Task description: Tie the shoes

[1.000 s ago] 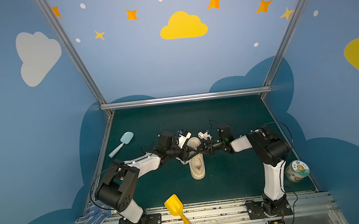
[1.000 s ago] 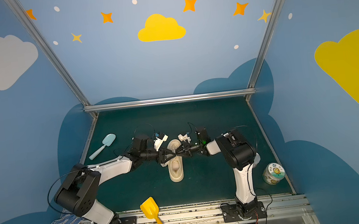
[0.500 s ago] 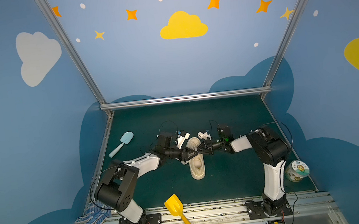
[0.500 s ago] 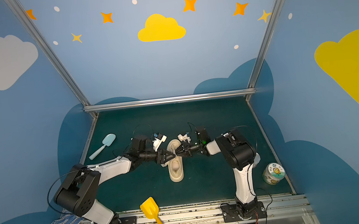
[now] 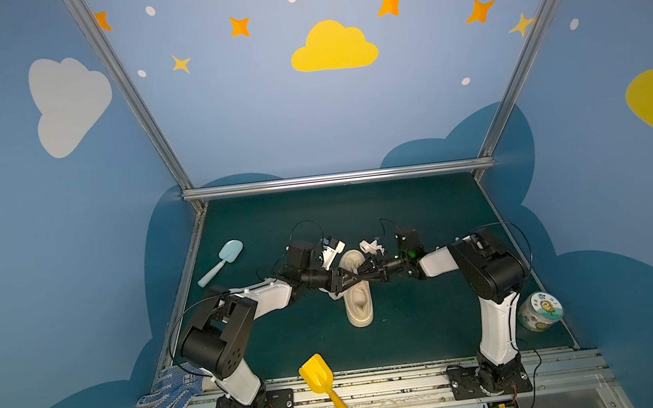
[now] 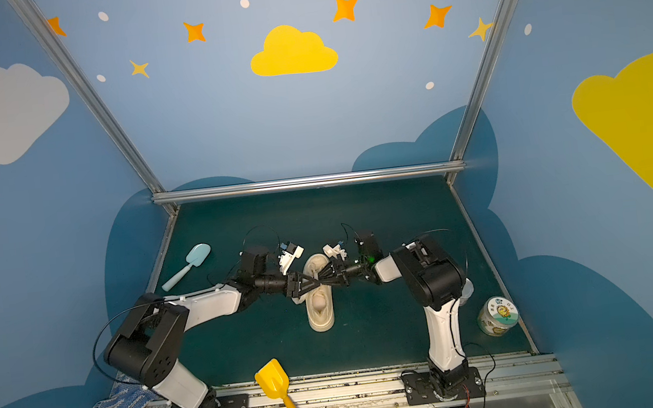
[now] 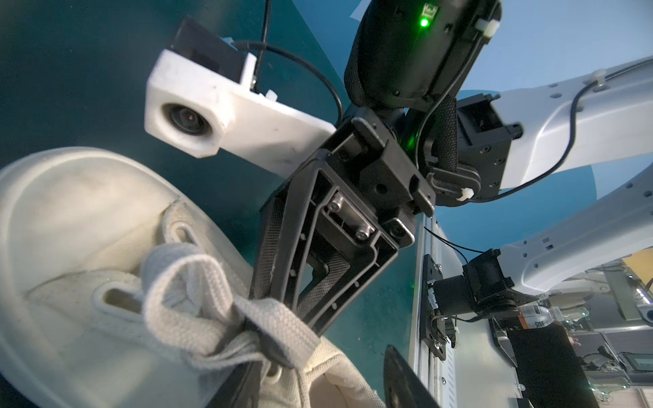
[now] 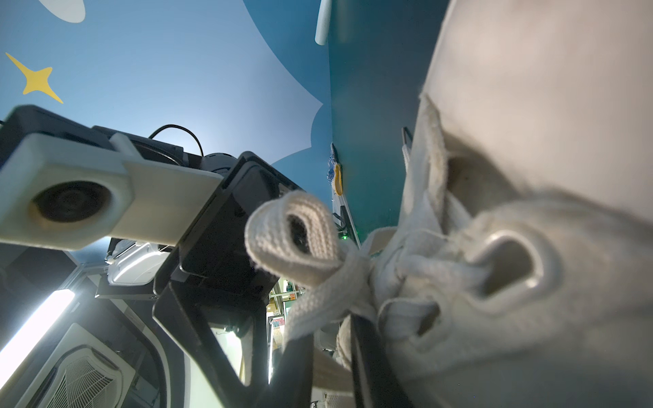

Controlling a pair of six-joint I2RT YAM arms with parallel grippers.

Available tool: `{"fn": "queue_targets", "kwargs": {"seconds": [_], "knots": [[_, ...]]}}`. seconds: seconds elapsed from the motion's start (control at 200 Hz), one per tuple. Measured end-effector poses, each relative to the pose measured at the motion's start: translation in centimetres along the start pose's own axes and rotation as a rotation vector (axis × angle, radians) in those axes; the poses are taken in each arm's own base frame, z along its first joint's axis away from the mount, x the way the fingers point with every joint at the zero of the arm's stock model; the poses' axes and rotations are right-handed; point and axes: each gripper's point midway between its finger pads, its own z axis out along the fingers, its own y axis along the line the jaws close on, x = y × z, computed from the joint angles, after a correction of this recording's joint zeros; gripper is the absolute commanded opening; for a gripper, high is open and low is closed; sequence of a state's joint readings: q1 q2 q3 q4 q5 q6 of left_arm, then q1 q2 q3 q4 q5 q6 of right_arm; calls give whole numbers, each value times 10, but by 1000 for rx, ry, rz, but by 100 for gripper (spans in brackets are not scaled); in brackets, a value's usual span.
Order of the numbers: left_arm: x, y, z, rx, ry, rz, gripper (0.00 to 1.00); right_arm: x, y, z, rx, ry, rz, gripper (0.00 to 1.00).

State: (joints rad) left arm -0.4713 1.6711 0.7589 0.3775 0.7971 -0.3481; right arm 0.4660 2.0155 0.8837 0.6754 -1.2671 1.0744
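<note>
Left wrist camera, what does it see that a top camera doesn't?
Only the left wrist view shows the weave of the flat cream laces and the oval eyelets on the cream low-top sneaker. Only a top view shows the yellow toy shovel, pale blue plastic scoop, blue-dotted white glove and sunflower-label jar. Both show that sneaker, the right gripper at its laces, and the dark green tabletop.

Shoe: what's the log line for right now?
sneaker sole-down | laces knotted, one loop showing | left gripper open | right gripper at knot
</note>
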Motion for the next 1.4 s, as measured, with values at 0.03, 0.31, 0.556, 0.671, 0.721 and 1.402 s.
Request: {"fn": "queue_targets", "kwargs": {"seconds": [0.03, 0.31, 0.556, 0.671, 0.721, 1.402], "knots": [[0, 0, 0, 0, 0, -1, 55, 0, 0, 0, 0, 1, 0, 21], [-2, -1, 1, 5, -7, -4, 55, 0, 0, 1, -1, 3, 0, 17], [-3, -1, 7, 22, -2, -5, 54, 0, 0, 1, 2, 1, 6, 19], [-6, -2, 11, 30, -3, -4, 54, 1, -1, 1, 2, 1, 7, 16], [-6, -2, 10, 30, -5, -7, 53, 1, -1, 1, 4, 1, 9, 14], [-12, 0, -5, -14, -19, -1, 61, 2, -2, 1, 6, 6, -2, 0]]}}
